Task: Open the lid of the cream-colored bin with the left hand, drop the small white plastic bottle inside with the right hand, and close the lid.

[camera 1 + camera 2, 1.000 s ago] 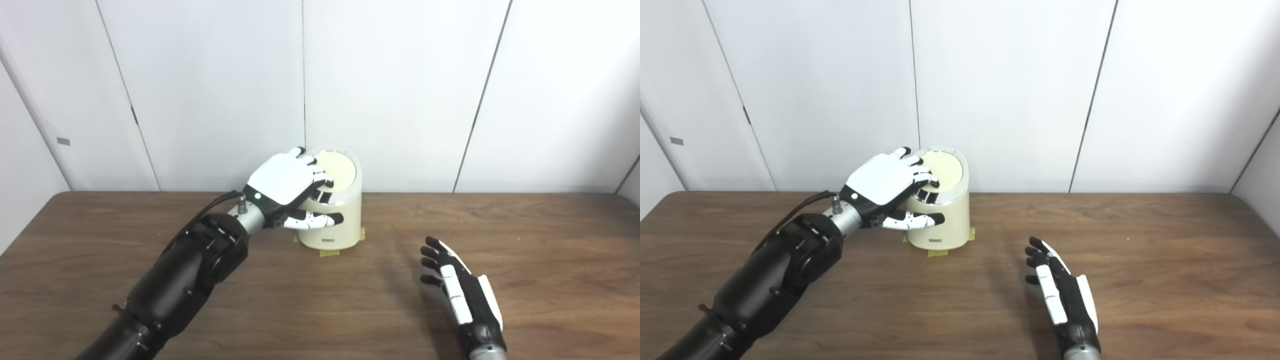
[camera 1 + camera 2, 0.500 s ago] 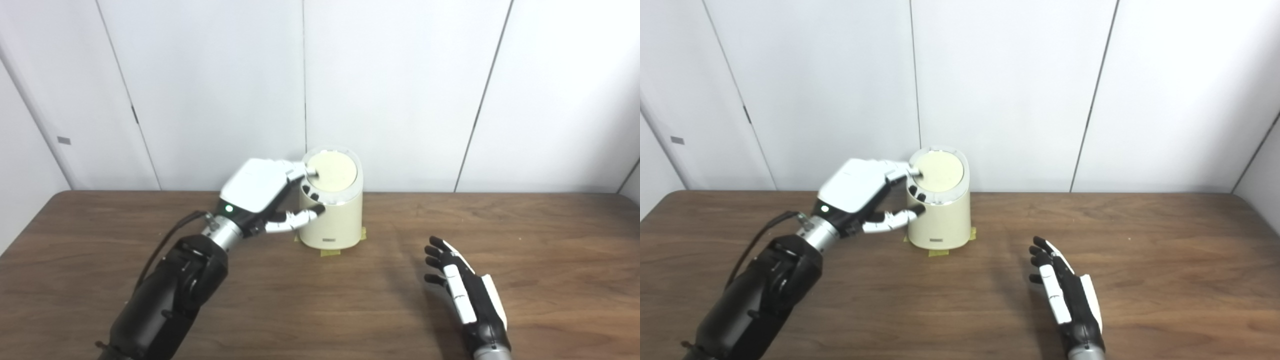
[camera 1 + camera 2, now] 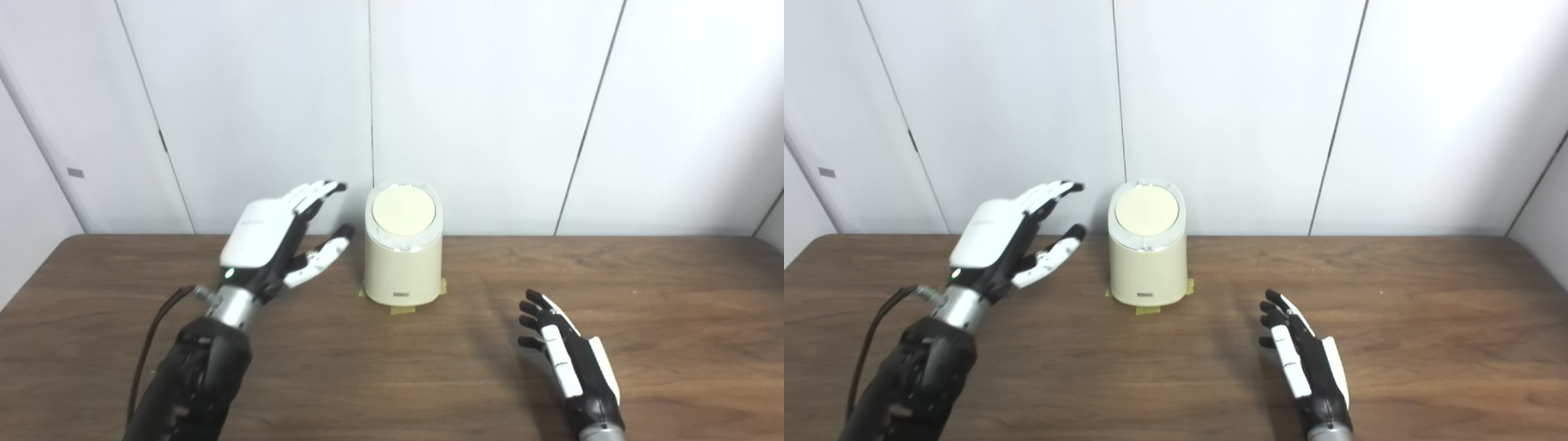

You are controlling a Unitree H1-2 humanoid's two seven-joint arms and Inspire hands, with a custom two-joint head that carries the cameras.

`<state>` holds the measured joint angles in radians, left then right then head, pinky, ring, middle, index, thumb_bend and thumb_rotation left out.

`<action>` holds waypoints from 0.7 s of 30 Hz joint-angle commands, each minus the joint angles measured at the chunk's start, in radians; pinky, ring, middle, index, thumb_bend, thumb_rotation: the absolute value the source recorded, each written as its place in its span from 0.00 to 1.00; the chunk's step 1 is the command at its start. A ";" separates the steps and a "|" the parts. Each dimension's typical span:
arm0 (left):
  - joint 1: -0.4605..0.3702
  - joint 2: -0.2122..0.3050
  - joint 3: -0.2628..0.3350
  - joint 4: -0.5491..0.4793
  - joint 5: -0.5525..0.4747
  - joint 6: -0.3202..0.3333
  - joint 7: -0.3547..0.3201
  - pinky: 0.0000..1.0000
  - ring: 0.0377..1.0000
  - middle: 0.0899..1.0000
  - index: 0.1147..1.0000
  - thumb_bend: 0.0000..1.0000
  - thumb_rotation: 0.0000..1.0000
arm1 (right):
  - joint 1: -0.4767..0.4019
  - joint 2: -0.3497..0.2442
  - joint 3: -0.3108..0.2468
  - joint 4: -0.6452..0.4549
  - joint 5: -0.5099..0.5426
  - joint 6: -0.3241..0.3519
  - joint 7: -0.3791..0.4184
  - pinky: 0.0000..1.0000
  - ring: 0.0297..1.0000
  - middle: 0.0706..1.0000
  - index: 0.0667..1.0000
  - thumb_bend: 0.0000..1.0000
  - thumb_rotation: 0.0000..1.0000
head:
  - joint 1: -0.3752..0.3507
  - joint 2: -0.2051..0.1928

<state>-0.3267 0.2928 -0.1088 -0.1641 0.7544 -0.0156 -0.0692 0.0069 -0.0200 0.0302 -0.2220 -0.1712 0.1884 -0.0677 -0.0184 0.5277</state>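
White wall panels back the table (image 3: 122,318), where the lidded bin (image 3: 402,257) stands just right of the empty, spread-fingered left hand (image 3: 275,239).

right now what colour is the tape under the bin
Yellowish, close to the bin's own cream; the tape pieces at its base show best in the left eye view.

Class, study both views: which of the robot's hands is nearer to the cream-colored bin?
Left. The left hand hovers open just beside the cream-colored bin, not touching; the right hand hangs open, farther off above the table.

Cream bin (image 3: 403,269) (yellow tape (image 3: 402,309)), wood-grain brown table (image 3: 674,318)
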 commanded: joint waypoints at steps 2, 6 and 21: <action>0.023 -0.031 0.034 -0.065 -0.067 0.036 0.012 0.74 0.87 0.89 0.87 0.38 0.94 | -0.022 -0.003 -0.013 -0.030 0.013 -0.057 -0.004 0.72 0.83 0.84 0.87 0.50 0.97 | 0.000 0.002; 0.104 -0.090 0.094 -0.106 -0.247 0.117 -0.026 0.83 0.90 0.91 0.88 0.34 0.86 | -0.019 -0.001 -0.030 -0.008 0.036 -0.124 -0.012 0.72 0.82 0.84 0.87 0.48 0.92 | 0.002 0.006; 0.274 -0.161 0.195 -0.085 -0.623 0.144 -0.035 0.95 0.93 0.92 0.92 0.42 1.00 | -0.021 -0.018 -0.065 0.023 0.088 -0.162 0.012 0.84 0.88 0.89 0.89 0.50 0.92 | 0.010 0.016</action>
<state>-0.0313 0.1294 0.0856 -0.2371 0.1495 0.1682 -0.1179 0.0125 -0.0259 -0.0283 -0.1859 -0.0974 0.0549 -0.0652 -0.0077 0.5430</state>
